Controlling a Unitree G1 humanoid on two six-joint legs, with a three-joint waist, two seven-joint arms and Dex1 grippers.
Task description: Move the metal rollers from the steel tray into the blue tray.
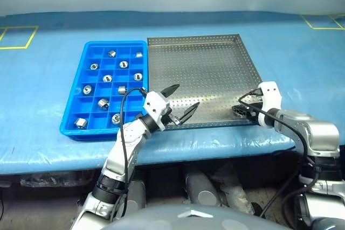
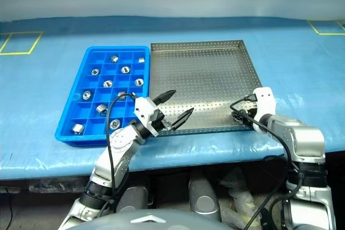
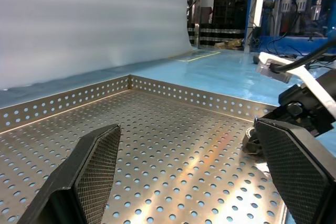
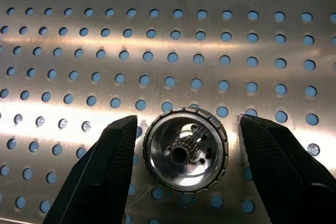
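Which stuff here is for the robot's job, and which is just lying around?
For the job:
- metal rollers
- last roller between the right claw fingers
- steel tray
- blue tray

Just there:
- blue table cover
- yellow tape marks

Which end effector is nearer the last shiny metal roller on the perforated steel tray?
Right. The right end effector straddles the shiny metal roller at the grey perforated steel tray's near right corner; the left end effector hovers open near its near left edge.

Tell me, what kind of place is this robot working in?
Probably a factory or workshop. Blue machinery stands in the background, yellow lines mark the blue table, and metal rollers are sorted in a blue tray beside a steel tray.
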